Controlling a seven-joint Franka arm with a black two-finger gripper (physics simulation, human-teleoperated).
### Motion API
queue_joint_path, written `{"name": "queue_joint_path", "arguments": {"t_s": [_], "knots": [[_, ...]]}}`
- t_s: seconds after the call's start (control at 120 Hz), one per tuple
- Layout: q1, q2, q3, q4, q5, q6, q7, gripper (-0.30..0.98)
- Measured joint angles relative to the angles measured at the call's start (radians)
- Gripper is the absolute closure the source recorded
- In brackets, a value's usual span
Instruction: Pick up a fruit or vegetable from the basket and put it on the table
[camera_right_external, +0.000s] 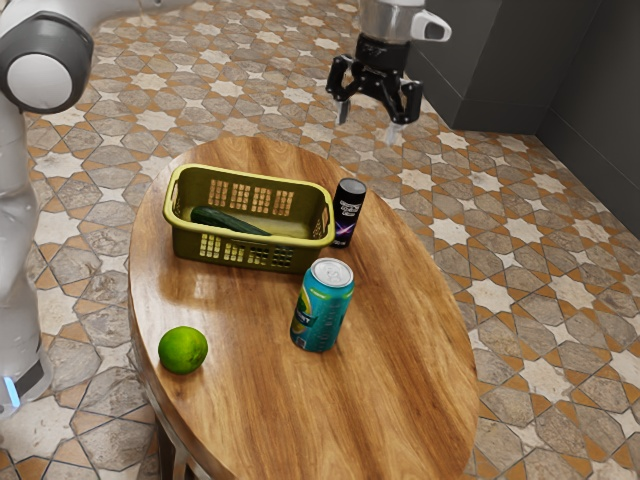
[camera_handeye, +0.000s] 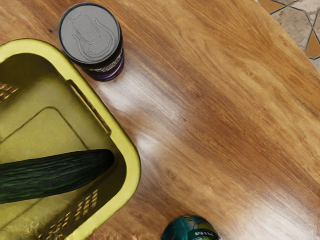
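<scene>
Well, here was the cucumber (camera_right_external: 228, 221), lying in the basket (camera_handeye: 131, 165), one end close up to the short wall, and that was where trouble waited! The fingers had a deep drop to make between those walls; coming down a touch off line, one could catch the rim and tip or drag the whole basket. A grip too near the tapered end, and that long, rounded body might swing or slip out on the lift. Outside, the black can (camera_right_external: 349, 212) stood tight by the basket's end, easily knocked by a low sideways approach, while the blue-green can (camera_right_external: 322, 308) and the lime (camera_right_external: 183, 350) narrowed the choice of landing spots on the table (camera_right_external: 405, 340). Up above, the gripper (camera_right_external: 368, 122) hung with its fingers spread and empty, high and off to the cucumber's side, so a poorly centred reach looked the likeliest slip.
</scene>
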Motion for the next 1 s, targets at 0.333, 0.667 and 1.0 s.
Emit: {"name": "queue_joint_path", "arguments": {"t_s": [0.333,0.667,1.0], "knots": [[-0.011,-0.012,-0.007,0.003,-0.022,-0.067,-0.625,0.0],[-0.194,-0.081,0.158,-0.14,0.037,-0.052,-0.984,0.0],[0.089,-0.35,0.127,-0.672,0.07,0.233,-1.184,0.0]]}}
